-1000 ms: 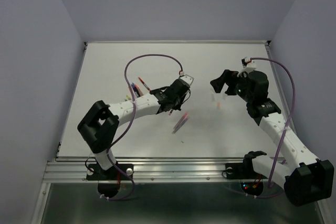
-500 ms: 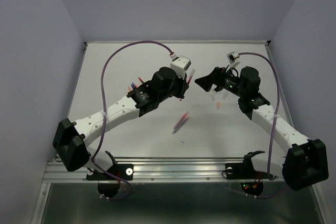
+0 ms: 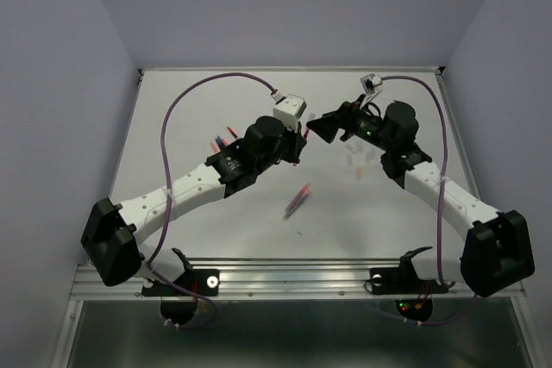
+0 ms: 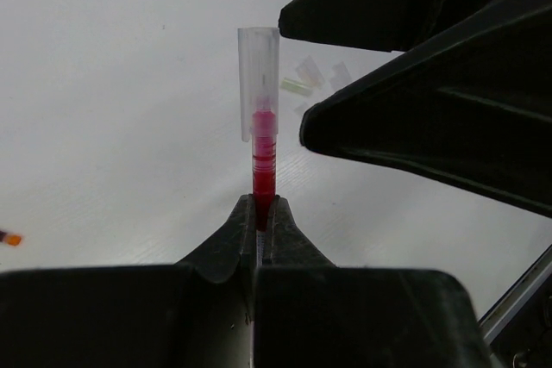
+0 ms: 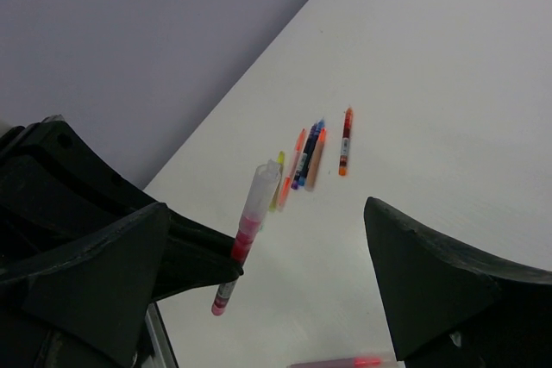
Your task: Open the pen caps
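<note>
My left gripper [image 4: 262, 213] is shut on a red pen [image 4: 263, 157] and holds it up above the table. The pen's clear cap [image 4: 259, 71] is on its far end. In the top view the left gripper [image 3: 297, 140] and my right gripper [image 3: 317, 127] meet at the table's back centre. The right gripper [image 5: 266, 211] is open. Its wide fingers [image 4: 414, 118] stand on either side of the capped end [image 5: 260, 187] without touching it. The pen's pink tail [image 5: 220, 299] sticks out below the left fingers [image 5: 216, 265].
Several pens [image 5: 306, 157] lie side by side on the white table [image 3: 198, 101], left of the left wrist [image 3: 222, 140]. Two more pens [image 3: 297, 202] lie near the middle. Loose caps [image 3: 354, 161] lie under the right arm, and show in the left wrist view [image 4: 310, 79].
My left arm has lifted the pen almost straight up. The right gripper has swung left until its open fingers flank the capped end.
</note>
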Action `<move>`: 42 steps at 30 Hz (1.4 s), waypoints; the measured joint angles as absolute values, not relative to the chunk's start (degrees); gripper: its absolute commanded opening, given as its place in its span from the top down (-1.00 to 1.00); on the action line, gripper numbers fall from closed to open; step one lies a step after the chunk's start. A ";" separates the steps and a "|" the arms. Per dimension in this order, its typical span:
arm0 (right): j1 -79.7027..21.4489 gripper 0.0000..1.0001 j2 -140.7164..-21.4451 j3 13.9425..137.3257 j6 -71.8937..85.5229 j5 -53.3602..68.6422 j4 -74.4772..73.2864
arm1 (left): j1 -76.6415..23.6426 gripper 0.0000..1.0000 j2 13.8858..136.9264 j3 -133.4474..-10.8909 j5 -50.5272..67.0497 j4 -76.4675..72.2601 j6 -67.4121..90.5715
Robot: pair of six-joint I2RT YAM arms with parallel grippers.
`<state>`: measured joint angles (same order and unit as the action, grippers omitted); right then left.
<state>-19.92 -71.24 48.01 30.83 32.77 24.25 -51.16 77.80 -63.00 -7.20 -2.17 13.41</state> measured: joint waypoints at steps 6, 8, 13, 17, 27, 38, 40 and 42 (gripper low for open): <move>-22.04 -0.26 -75.96 50.33 32.10 32.36 25.67 | -51.16 1.00 77.80 -63.00 -8.71 -3.38 13.96; -22.39 0.04 -77.01 50.52 32.80 31.88 26.24 | -51.16 1.00 77.80 -63.00 -8.88 -3.60 13.96; -23.07 0.46 -78.04 51.22 34.37 30.37 27.64 | -51.16 1.00 77.80 -63.00 -8.64 -3.46 13.91; -23.42 0.99 -78.08 51.79 35.62 30.28 28.73 | -51.16 1.00 77.89 -63.00 -8.58 -3.40 13.91; -24.47 0.99 -78.15 52.36 36.29 25.93 26.50 | -50.89 1.00 78.00 -62.96 -9.04 -2.55 15.29; -20.91 0.99 -79.44 62.52 30.26 2.85 21.50 | -50.96 1.00 70.61 -47.64 -2.26 1.28 23.00; -19.38 0.99 -79.55 63.75 29.63 0.43 21.52 | -50.96 1.00 70.39 -46.15 -2.00 2.94 24.01; -18.92 0.99 -80.14 64.51 28.64 -0.21 20.84 | -50.94 1.00 69.89 -45.58 -2.26 3.77 25.02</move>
